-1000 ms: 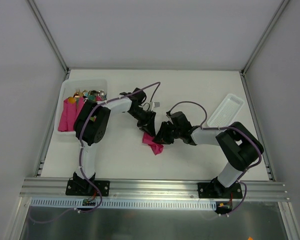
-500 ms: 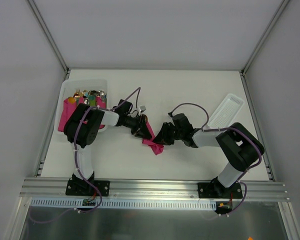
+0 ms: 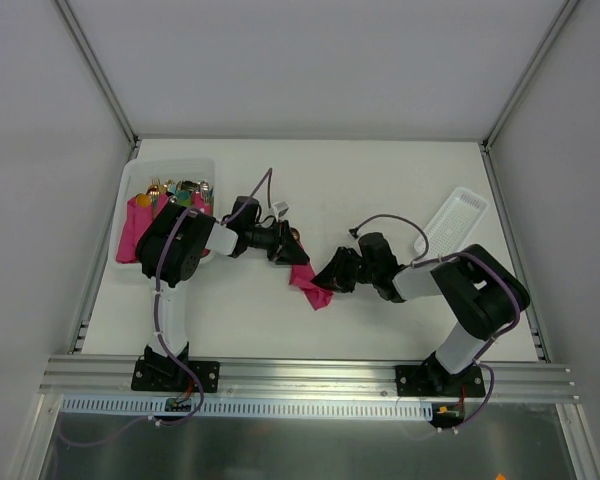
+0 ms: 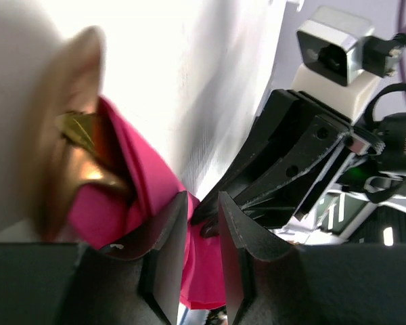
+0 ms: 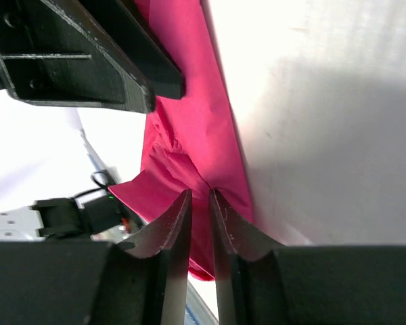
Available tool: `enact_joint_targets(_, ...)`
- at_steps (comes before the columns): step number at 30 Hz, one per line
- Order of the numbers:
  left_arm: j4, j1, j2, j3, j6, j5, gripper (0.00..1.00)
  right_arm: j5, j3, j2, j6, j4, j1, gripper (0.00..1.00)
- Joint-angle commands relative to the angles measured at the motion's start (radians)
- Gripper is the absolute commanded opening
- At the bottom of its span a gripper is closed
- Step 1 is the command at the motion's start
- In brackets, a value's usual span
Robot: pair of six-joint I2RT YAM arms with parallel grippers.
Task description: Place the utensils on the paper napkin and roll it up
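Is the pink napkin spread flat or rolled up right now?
Rolled up, loosely: the paper napkin is a narrow crumpled bundle, with a gold utensil poking from one end.

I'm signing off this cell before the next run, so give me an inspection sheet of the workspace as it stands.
Surface: white table.
Job's things: pink napkin, crumpled, mid-table between the end effectors; gold utensil wrapped inside it.
Clutter: bin at the left holding pink bundles and cutlery; empty tray at the right.
End effectors: right end effector pinches the napkin; left end effector is nearly closed at the napkin, grip unclear.
Cables: purple cables, none touching the napkin.
Surroundings: white walls; metal frame at the near edge.
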Motion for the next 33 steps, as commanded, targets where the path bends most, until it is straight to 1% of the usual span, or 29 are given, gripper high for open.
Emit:
enact_joint_targets(1,0.144,0.01,0.009,-0.013,-0.086,0.024,0.26,0.16,-0.143,0.095,0.012,-0.18,-0.045,0.22)
enact_joint_targets(2,0.145,0.009,0.002,-0.013,-0.089,0.021,0.26,0.164,-0.157,0.095,0.052,-0.136,-0.047,0.22)
enact_joint_targets(5,0.138,0.01,-0.005,0.0,-0.09,0.013,0.27,0.18,-0.175,0.108,0.095,-0.094,-0.047,0.21)
enact_joint_targets(9,0.125,0.01,0.002,0.019,-0.103,0.002,0.27,0.214,-0.18,0.107,0.138,-0.08,-0.045,0.21)
enact_joint_targets(12,0.151,0.007,0.009,0.02,-0.135,-0.001,0.27,0.23,-0.174,0.099,0.154,-0.079,-0.044,0.21)
enact_joint_targets(16,0.135,0.004,0.023,0.014,-0.126,-0.021,0.27,0.238,-0.157,0.095,0.163,-0.079,-0.039,0.21)
enact_joint_targets(19,0.074,0.002,0.054,0.028,-0.091,-0.036,0.25,0.227,-0.148,0.087,0.157,-0.08,-0.035,0.2)
enact_joint_targets(20,0.032,0.004,0.063,0.036,-0.045,-0.047,0.24,0.223,-0.148,0.081,0.146,-0.08,-0.033,0.2)
enact_joint_targets(21,-0.052,0.004,0.069,0.048,-0.019,-0.066,0.21,0.214,-0.148,0.075,0.137,-0.08,-0.032,0.2)
enact_joint_targets(23,-0.13,0.004,0.087,0.066,0.041,-0.085,0.17,0.2,-0.149,0.044,0.109,-0.08,-0.032,0.2)
enact_joint_targets(24,-0.207,0.004,0.098,0.091,0.061,-0.091,0.15,0.179,-0.149,0.033,0.074,-0.082,-0.03,0.2)
enact_joint_targets(26,-0.29,0.004,0.115,0.119,0.128,-0.116,0.12,0.155,-0.145,-0.002,0.04,-0.093,-0.031,0.2)
enact_joint_targets(28,-0.359,0.004,0.126,0.146,0.152,-0.134,0.09,0.137,-0.142,-0.028,-0.004,-0.112,-0.03,0.2)
enact_joint_targets(33,-0.401,0.005,0.144,0.169,0.178,-0.151,0.03,0.106,-0.129,-0.129,-0.086,-0.172,-0.03,0.22)
